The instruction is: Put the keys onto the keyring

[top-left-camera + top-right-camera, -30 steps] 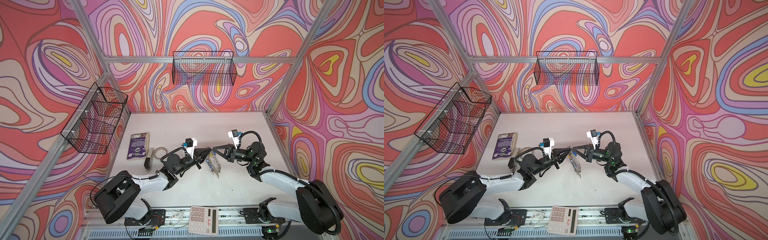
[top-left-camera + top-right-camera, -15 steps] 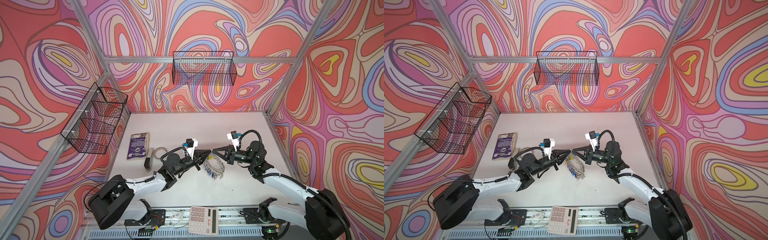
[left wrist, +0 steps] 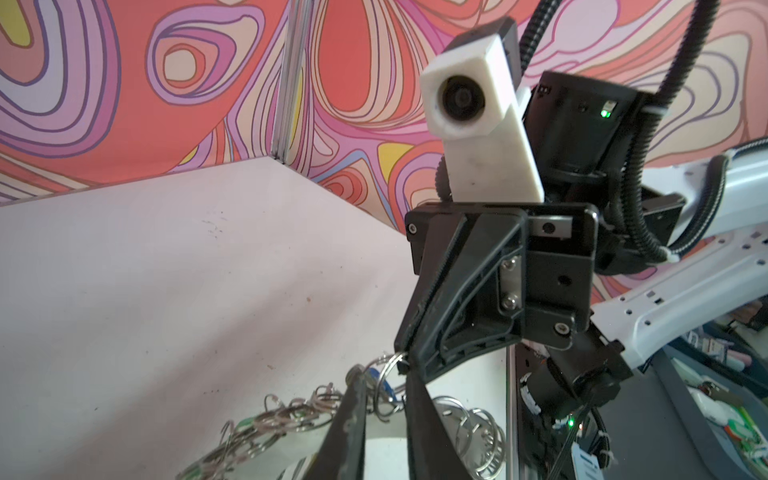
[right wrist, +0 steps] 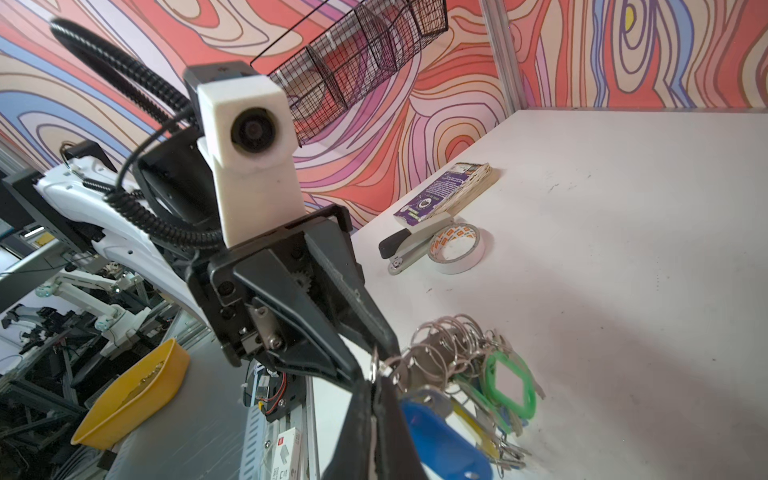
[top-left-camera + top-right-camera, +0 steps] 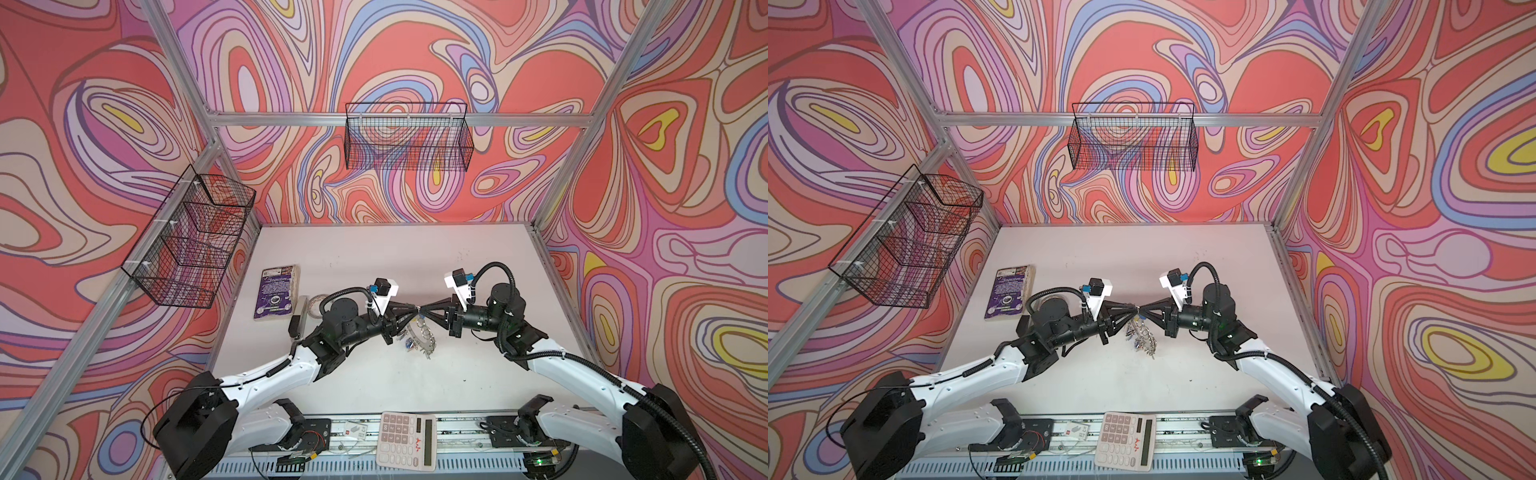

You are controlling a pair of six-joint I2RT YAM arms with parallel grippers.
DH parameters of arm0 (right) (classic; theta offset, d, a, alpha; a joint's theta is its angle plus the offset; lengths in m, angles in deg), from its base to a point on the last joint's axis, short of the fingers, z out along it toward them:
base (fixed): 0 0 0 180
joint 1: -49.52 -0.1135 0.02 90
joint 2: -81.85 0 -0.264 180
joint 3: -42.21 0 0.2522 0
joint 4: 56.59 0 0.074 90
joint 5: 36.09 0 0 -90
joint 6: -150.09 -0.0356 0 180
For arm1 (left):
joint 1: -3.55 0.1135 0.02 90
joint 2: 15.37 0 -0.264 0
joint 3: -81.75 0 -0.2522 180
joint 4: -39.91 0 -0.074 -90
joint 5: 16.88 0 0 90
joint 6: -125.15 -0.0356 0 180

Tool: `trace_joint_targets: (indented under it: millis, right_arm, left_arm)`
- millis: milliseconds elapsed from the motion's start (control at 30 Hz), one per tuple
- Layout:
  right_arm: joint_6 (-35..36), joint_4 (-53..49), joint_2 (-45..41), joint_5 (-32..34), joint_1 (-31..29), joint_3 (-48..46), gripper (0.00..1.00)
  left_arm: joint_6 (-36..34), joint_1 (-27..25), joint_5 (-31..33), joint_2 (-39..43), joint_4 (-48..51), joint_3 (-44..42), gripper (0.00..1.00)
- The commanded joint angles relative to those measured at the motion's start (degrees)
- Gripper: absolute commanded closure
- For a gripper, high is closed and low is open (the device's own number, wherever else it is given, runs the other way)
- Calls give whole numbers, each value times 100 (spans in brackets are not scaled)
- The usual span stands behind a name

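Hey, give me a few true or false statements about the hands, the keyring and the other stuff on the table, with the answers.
1. The left hand and the right hand meet tip to tip right by the keyring. True.
2. The calculator lies on the book. False: the calculator rests on the front rail; the book lies on the table, left side.
3. The tape roll lies beside the stapler. True.
4. The right hand is wide open. False: it is shut on a small split ring.

book (image 5: pixel 276 291), stapler (image 5: pixel 299 319) and tape roll (image 5: pixel 317 304) lie on the table (image 5: pixel 374 257) left of the keyring (image 5: pixel 420 340).
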Motion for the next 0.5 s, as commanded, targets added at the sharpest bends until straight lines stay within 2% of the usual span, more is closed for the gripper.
trace_joint_targets:
  millis: [0, 100, 267, 467]
  right_arm:
    - [566, 66, -102, 294, -181, 146, 100]
    - [778, -55, -32, 476, -333, 150, 100]
    - [1167, -363, -43, 736, -543, 182, 100]
    - [1397, -569, -95, 875, -643, 178, 100]
  left_arm:
    - [-738, 121, -304, 367, 1305, 287, 71]
    - [-1516, 176, -607, 626, 2424, 585, 68]
    - [-3638, 308, -1051, 882, 4764, 1333, 68]
    - [-5461, 466, -1013, 577, 6572, 2237, 68]
